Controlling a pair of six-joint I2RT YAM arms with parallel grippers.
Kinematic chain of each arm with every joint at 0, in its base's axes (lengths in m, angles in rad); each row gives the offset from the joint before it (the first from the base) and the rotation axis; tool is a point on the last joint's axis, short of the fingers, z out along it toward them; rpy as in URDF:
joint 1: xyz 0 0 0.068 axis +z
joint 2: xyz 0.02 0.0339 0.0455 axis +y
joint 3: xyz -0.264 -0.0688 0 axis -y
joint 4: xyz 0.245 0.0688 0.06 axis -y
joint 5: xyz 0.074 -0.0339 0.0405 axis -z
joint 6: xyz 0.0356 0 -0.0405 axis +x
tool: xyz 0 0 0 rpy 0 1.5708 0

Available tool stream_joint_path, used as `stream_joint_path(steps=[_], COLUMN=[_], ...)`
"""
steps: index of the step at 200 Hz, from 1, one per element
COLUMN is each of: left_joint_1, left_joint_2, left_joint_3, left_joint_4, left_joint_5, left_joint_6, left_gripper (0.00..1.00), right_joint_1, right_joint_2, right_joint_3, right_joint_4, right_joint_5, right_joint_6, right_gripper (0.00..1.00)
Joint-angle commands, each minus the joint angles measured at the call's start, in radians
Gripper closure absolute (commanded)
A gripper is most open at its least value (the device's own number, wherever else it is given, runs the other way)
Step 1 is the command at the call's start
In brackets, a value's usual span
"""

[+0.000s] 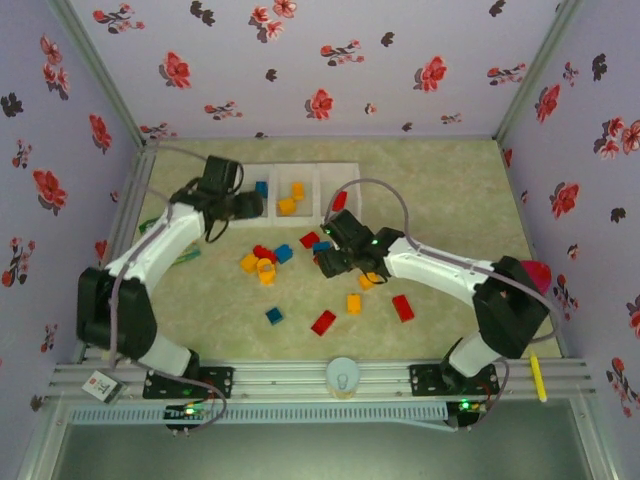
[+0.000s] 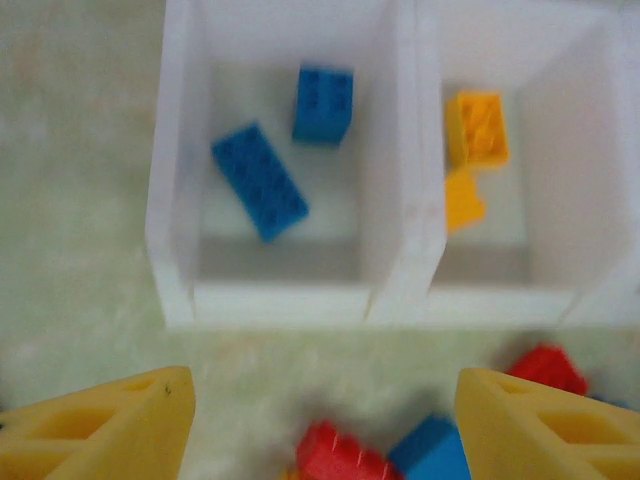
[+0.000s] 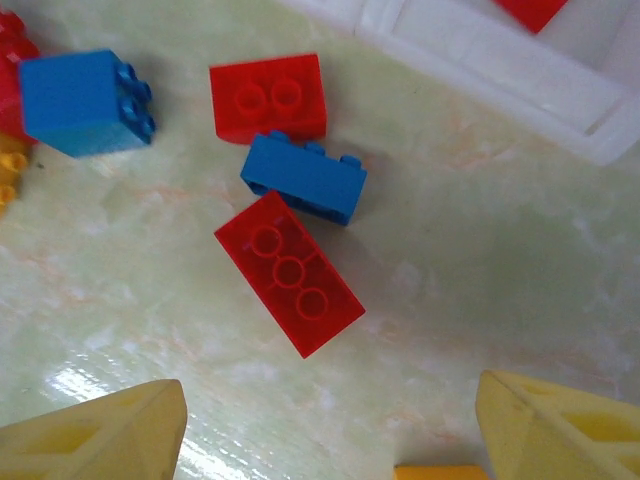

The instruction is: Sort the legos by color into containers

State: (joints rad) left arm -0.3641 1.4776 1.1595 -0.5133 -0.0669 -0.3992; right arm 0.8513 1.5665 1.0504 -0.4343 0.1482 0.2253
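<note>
- Left jaws spread, empty, facing the tray (image 2: pixel 280 305).
- Right jaws spread, empty, over a red brick (image 3: pixel 289 272) on the desk (image 3: pixel 480 280).
- We count two blue bricks (image 2: pixel 260 185), two yellow bricks (image 2: pixel 477 128), probably one red piece (image 1: pixel 339 200) sorted.
- About a dozen loose legos (image 1: pixel 323 322) left.

High rear camera overlooks the table (image 1: pixel 450 200); wrist cameras look down closely (both catch the tray (image 2: pixel 405 250))

Legos (image 3: pixel 290 273) lie before the tray (image 2: pixel 402 200), perhaps five inside it
</note>
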Motion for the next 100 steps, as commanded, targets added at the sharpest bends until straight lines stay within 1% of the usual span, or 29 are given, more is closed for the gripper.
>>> stream_joint_path(steps=[1,23,56,80,100], left_joint_1=[-0.032,-0.098,-0.171,-0.198,-0.211], left_joint_2=[-0.127,-0.269,-0.41,-0.489,-0.541], left_joint_3=[-0.162,-0.279,-0.378,-0.432,-0.456], left_joint_4=[0.077,0.095,0.037,-0.008,-0.006], left_joint_5=[0.018,0.021,0.017,0.012,0.01], left_joint_6=[-0.054,-0.071,-0.124,-0.148,-0.16], left_gripper=[0.29,0.28,0.28,0.28,0.28], right_joint_1=[0.006,0.006,0.006,0.006,0.005], right_joint_2=[0.038,0.072,0.146,0.192,0.228], right_joint_3=[0.02,0.012,0.029,0.037,0.054], right_joint_4=[0.045,0.088,0.115,0.143,0.155], right_joint_5=[-0.022,-0.053,-0.046,-0.048,-0.032], right_joint_6=[-0.022,-0.019,-0.003,0.016,0.02], right_gripper=[0.23,0.23,0.23,0.24,0.24])
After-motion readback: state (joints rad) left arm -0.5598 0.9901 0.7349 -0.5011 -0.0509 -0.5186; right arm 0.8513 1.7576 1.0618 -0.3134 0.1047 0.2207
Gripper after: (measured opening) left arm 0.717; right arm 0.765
